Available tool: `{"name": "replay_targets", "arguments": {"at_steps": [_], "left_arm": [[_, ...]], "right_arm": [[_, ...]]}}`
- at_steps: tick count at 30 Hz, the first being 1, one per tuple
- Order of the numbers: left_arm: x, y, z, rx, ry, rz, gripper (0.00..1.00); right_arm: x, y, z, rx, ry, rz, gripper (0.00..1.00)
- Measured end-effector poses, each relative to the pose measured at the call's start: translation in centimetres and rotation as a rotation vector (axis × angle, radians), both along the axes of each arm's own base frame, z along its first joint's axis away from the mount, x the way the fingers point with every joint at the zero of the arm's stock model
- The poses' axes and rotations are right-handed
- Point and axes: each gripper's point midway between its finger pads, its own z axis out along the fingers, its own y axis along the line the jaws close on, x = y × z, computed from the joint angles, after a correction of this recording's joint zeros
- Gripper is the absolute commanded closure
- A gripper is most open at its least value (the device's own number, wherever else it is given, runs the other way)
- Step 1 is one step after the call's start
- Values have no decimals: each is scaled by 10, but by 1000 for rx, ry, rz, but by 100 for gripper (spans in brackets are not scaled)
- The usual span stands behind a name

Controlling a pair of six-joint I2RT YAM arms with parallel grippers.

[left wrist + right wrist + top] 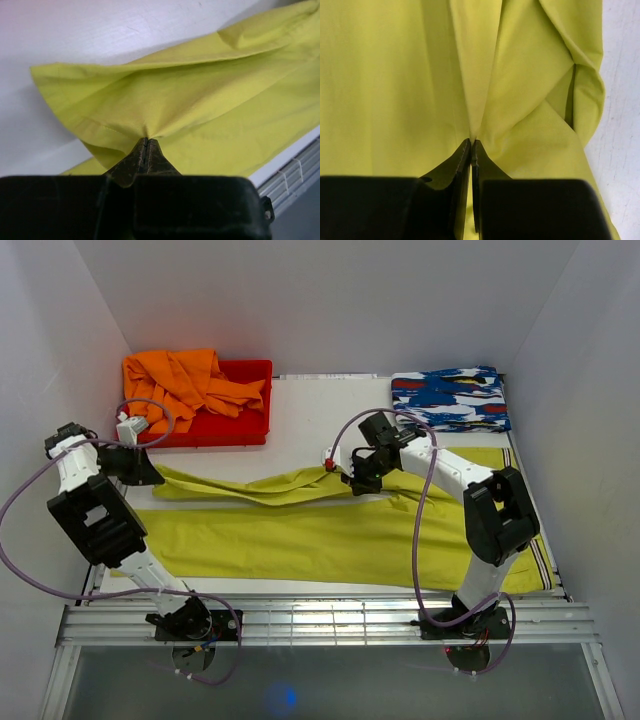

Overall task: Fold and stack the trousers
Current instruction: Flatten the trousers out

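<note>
Trousers (330, 540), one pair. Two claws, left gripper (146, 142) and right gripper (471, 142), clamped on them. One orange garment (185, 380) far left; one patterned cloth (450, 398) far right.

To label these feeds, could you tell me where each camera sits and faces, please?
Top external: above and behind the bases, looking down on the table, left arm, right arm, the trousers, orange garment and patterned cloth.
Left wrist: on the left arm, looking along the left gripper, shut on the trousers.
Right wrist: likewise, right gripper shut on the trousers.
Shared: both wrist views show pinched yellow-green cloth.
</note>
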Motion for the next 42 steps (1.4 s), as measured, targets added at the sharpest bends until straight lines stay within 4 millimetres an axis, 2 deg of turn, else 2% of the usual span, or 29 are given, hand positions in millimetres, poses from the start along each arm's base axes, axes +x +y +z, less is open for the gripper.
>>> {"name": "replay_targets", "arguments": {"at_steps": [3, 5, 8, 11, 15, 18, 21, 23, 26, 29, 31, 32, 34, 36, 37, 39, 42], "left_arm": [[-27, -14, 1, -2, 14, -33, 100], [-50, -26, 13, 35, -19, -62, 100], [-75, -42, 49, 129, -138, -86, 100], [-87, -57, 91, 212, -287, -95, 100], [-89, -69, 119, 196, -365, -70, 100], [-80, -65, 132, 183, -401, 24, 100], [-78, -55, 150, 236, -464, 189, 100], [-80, -50, 166, 260, -505, 287, 100], [-72, -37, 186, 260, -532, 389, 100], [-54, -23, 175, 220, -469, 413, 100], [-43, -13, 144, 194, -371, 410, 100], [-41, -8, 121, 186, -304, 399, 100], [-47, -7, 78, 172, -181, 358, 100], [-64, -17, 47, 161, -79, 293, 100], [-76, -24, 40, 158, -41, 245, 100], [-88, -35, 43, 153, -29, 176, 100], [-90, -45, 77, 157, -110, 116, 100]], "right_arm": [[-13, 1, -1, -11, 7, 21, 92], [-25, -2, 5, -7, 2, 33, 92], [-37, -5, 24, 22, -40, 48, 92], [-37, -5, 48, 62, -106, 52, 92], [-35, -5, 60, 90, -151, 50, 92], [-34, -7, 61, 119, -194, 32, 92], [-28, -13, 65, 152, -248, -24, 92], [-16, -14, 72, 178, -276, -76, 92], [10, -15, 80, 198, -286, -160, 92], [28, -5, 79, 176, -248, -153, 92], [28, 6, 65, 130, -189, -112, 92], [23, 10, 53, 103, -154, -83, 92], [-1, 10, 25, 39, -61, -25, 92], [-28, 3, 6, -16, 17, 25, 92], [-44, -1, 2, -40, 54, 57, 92], [-58, -4, 4, -51, 75, 89, 92], [-59, -4, 33, -1, 13, 102, 92]]}}
